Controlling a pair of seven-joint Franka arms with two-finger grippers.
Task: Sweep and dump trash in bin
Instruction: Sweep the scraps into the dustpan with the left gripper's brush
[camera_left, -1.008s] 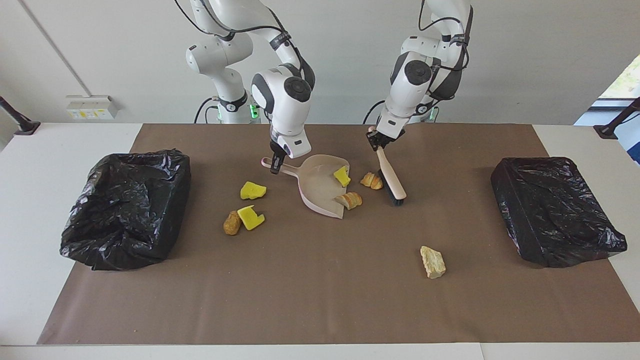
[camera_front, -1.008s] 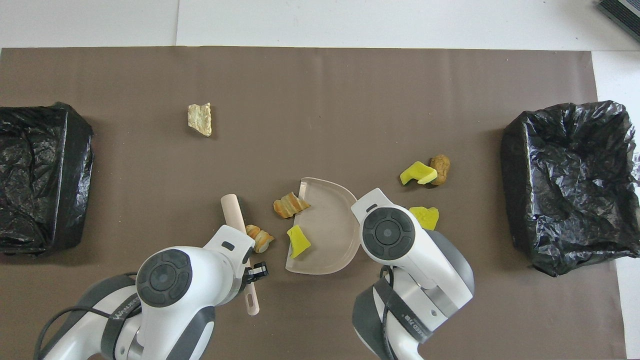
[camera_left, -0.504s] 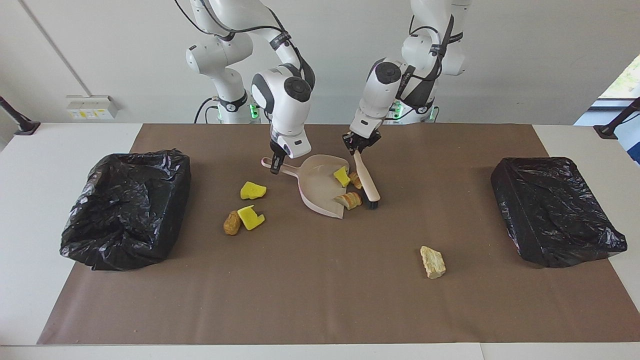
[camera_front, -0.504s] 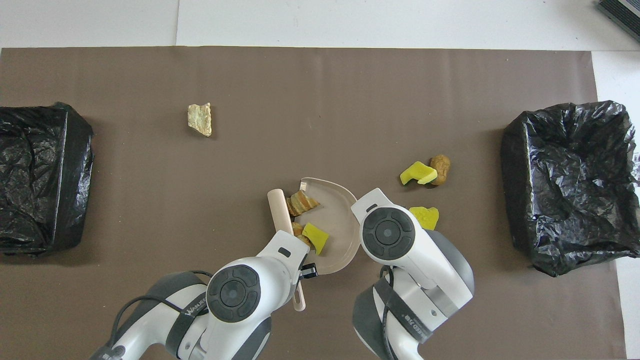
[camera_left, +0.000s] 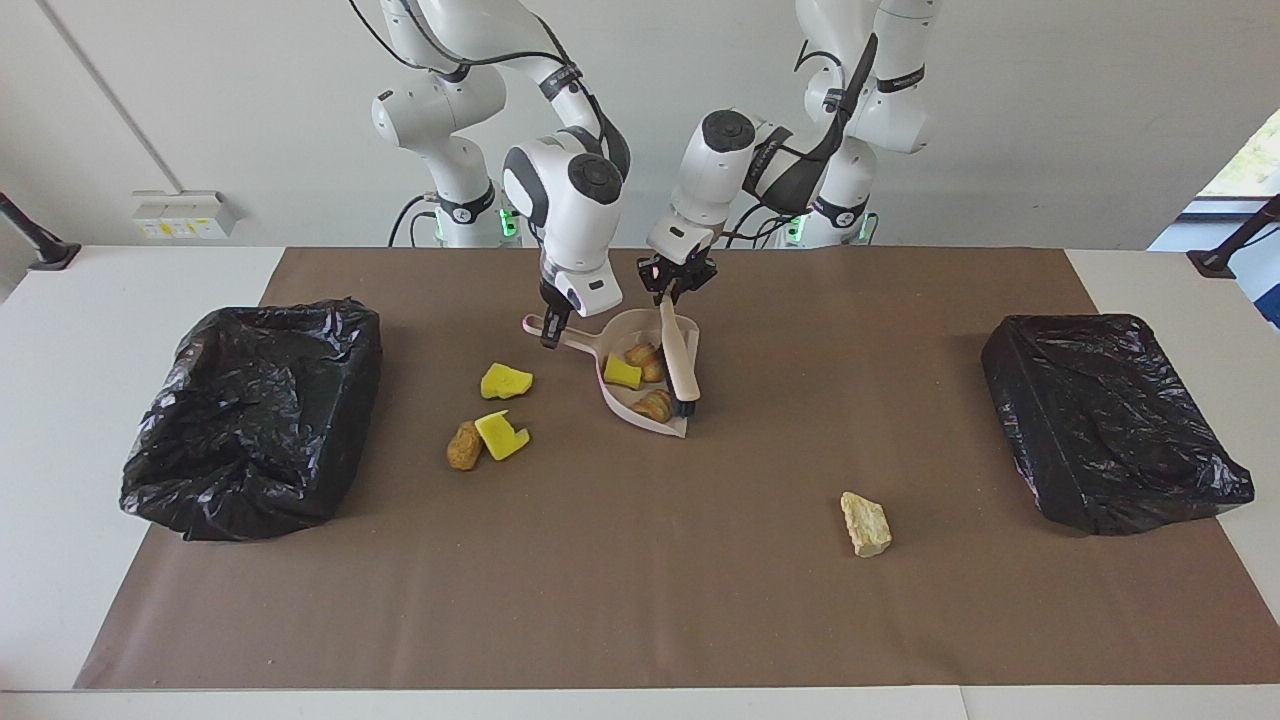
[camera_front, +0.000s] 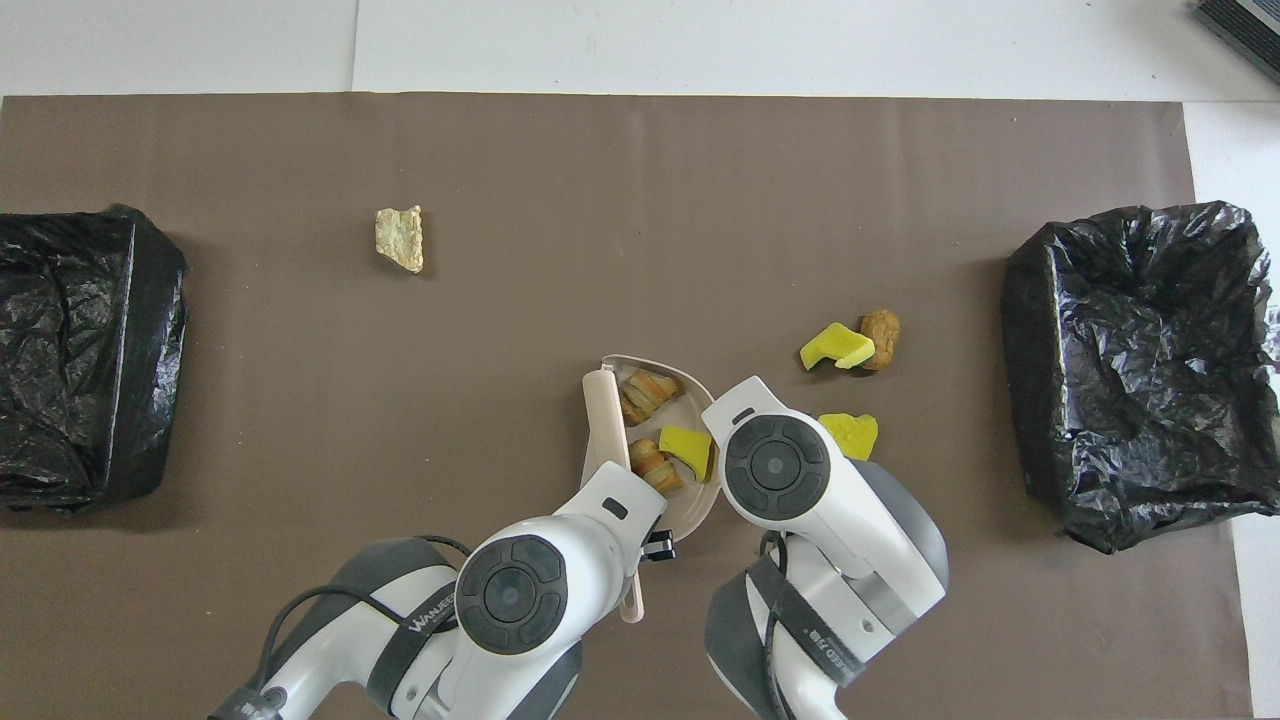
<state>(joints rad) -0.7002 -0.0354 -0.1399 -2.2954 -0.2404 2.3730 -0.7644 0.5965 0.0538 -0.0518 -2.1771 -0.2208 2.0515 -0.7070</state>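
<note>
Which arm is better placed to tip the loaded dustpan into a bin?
The right arm, probably. The right tool grips the dustpan by its handle, three pieces lie inside, and a black bin stands at its end of the table. The left tool holds only the brush.

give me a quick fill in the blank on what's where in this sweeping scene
1. The left gripper holds the ____ by its handle.
2. The right gripper grips the handle of the ____.
3. The number of trash pieces lying in the pan is ____.
4. The pale chunk lying alone is toward the ____ arm's end of the table.

Missing words: brush; dustpan; three; left
</note>
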